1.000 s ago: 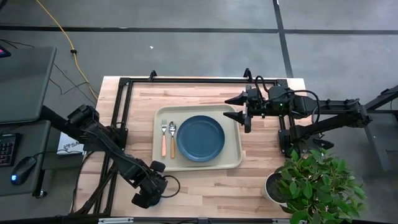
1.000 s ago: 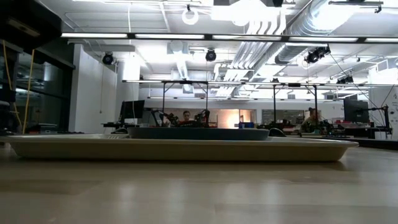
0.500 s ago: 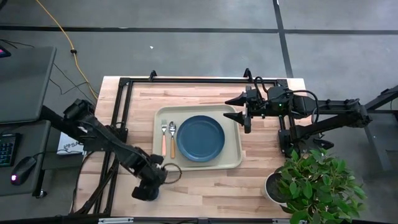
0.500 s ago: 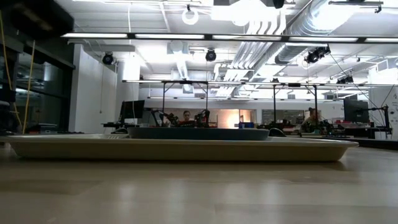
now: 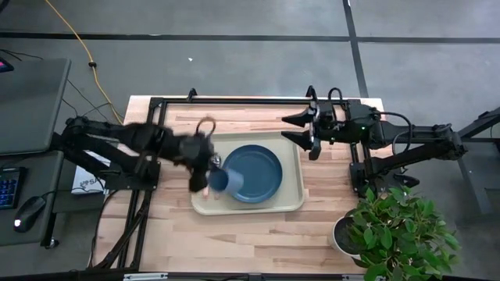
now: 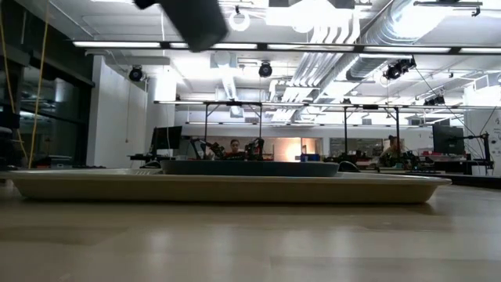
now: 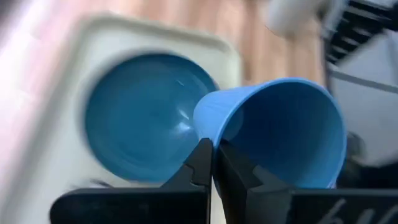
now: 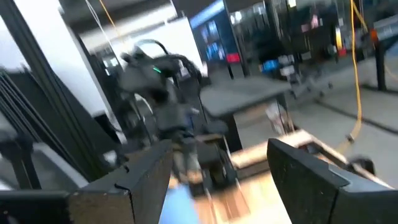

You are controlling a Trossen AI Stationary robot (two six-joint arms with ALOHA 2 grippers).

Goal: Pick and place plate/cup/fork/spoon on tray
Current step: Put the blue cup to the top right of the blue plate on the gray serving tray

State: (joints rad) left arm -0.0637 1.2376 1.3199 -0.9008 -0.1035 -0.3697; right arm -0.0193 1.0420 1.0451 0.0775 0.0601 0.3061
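My left fingers (image 7: pixel 212 163) are pinched tight on the rim of the cup (image 7: pixel 280 130). The cup hangs in the air, tipped on its side, so I can look right into it. Just past it, and lower down, is the plate (image 7: pixel 140 118), sitting flat in the tray (image 7: pixel 43 124).

From up high, the cup (image 5: pixel 218 180) is over the left part of the tray (image 5: pixel 293 204), by the edge of the plate (image 5: pixel 254 173). The fork and spoon should lie near here, but my arm hides that spot, so I cannot tell.

I think this is the cup step, and it may be the last one. Next I need to turn the cup so it stands up, bring it down onto a bare bit of tray, and only then let go.

Farther off, my right fingers (image 5: pixel 311 140) wait by the far right corner of the tray, spread apart and empty, above the tabletop (image 5: pixel 258 234).
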